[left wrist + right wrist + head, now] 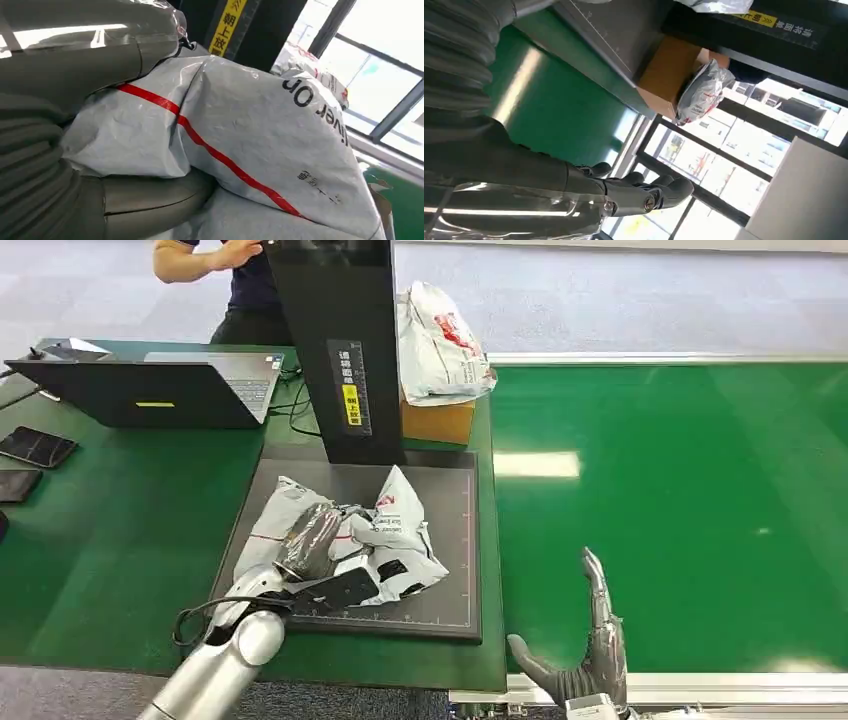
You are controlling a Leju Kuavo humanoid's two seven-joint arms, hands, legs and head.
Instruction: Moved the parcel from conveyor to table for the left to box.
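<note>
Left hand [310, 540] gripping the white parcel [385, 535], fingers wrapping over its crumpled top. Parcel lying on the dark mat [450, 605] near the tabletop's [110, 570] front right corner, just before the black column [340, 340]. Right hand [585, 655] hovering open, fingers spreading upward, holding nothing, over the conveyor's [680, 510] near edge. Second bag [440, 340] resting on a cardboard box [438, 422] toward the tabletop's far right edge. Laptop [150, 388] sitting toward the far left corner, a person [225, 270] standing beyond it.
</note>
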